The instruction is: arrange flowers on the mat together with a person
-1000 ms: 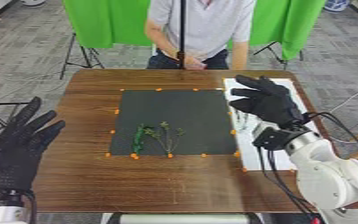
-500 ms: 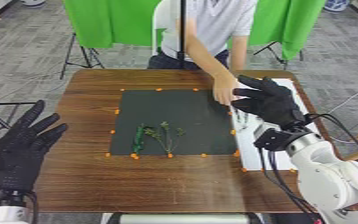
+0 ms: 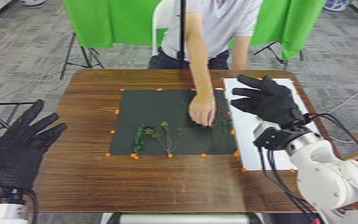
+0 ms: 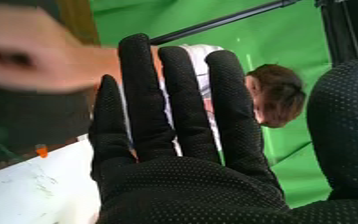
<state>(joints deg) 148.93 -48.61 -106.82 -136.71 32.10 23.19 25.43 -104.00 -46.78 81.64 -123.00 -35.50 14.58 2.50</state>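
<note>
Swung toward the mat's one o'clock, a person's bare hand (image 3: 202, 109) has left the edge of the long white sheet (image 3: 258, 135) and is now over the oblong black mat (image 3: 158, 107). A faint, thin green sprig (image 3: 222, 122) is at the mat's three o'clock, near the fingertips — whether they pinch it, I cannot tell. The dark green leafy sprig (image 3: 139, 140) lies at the mat's seven-to-eight o'clock, with the thin-stemmed flower sprig (image 3: 166, 136) close by at six. Beyond the mat at two o'clock, the robot's black-gloved right hand (image 3: 269, 104) is over the white sheet, wide open, its fingers extended, thumb well apart, holding nothing. Out past nine o'clock, the black-gloved left hand (image 3: 17, 152) is open too — fingers spread, palm without a load.
</note>
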